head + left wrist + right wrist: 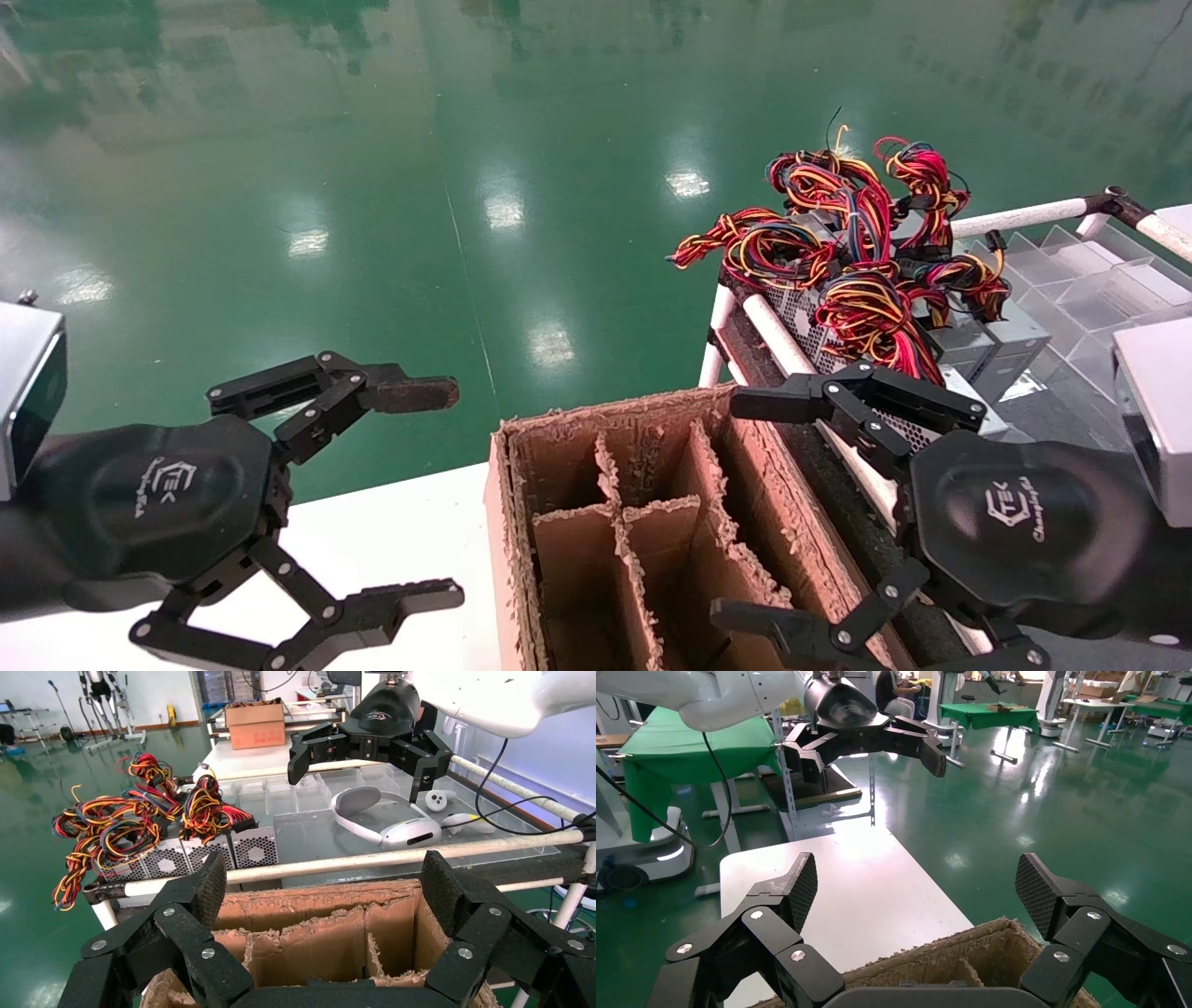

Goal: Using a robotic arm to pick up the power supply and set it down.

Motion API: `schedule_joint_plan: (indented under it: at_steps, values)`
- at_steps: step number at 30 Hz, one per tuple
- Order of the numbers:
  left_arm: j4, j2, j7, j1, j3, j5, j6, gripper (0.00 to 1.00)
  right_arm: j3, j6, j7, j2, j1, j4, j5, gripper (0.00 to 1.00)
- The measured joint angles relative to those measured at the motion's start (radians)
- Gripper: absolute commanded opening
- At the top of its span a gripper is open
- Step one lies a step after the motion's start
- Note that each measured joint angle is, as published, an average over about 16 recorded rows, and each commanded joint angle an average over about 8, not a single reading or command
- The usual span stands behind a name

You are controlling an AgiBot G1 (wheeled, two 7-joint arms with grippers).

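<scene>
In the head view the left gripper (452,492) hangs at about 8 o'clock over the white table (391,540), jaws wide apart, one fingertip bearing a rusty-brown pad (414,395); the right gripper (745,508) sits at about 4 o'clock, jaws likewise spread wide and holding nothing, straddling the right edge of the box (652,522); the box, torn brown cardboard with ragged dividers, stands at 6 o'clock between the two grippers, its cells showing nothing inside.

Past the box, toward 1 o'clock, a rack of white tubes (773,335) carries a row of grey metal supplies (987,340) with perforated sides, heaped over with red, yellow, black and some blue wires (838,242); which of them is the task's power supply I cannot tell; none is touched by either gripper; the left wrist view shows their round fan grilles (254,851) facing the box.

Beside them, toward 2 o'clock, lie clear plastic trays (1099,280); the left wrist view shows a white headset (383,818) and two controllers (457,811) there; beyond everything spreads the glossy green floor (372,186).
</scene>
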State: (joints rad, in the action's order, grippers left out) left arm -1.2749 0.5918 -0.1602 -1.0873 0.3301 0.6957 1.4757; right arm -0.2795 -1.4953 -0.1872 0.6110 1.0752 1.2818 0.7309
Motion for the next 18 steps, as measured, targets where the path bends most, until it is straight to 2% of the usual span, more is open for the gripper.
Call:
schedule_joint_plan:
  at_steps: [18]
  values:
    - [0.000,0.000,0.000,0.000,0.000,0.000,0.000,1.00,0.000,0.000,0.000,0.000,0.000,0.000,0.000,1.00]
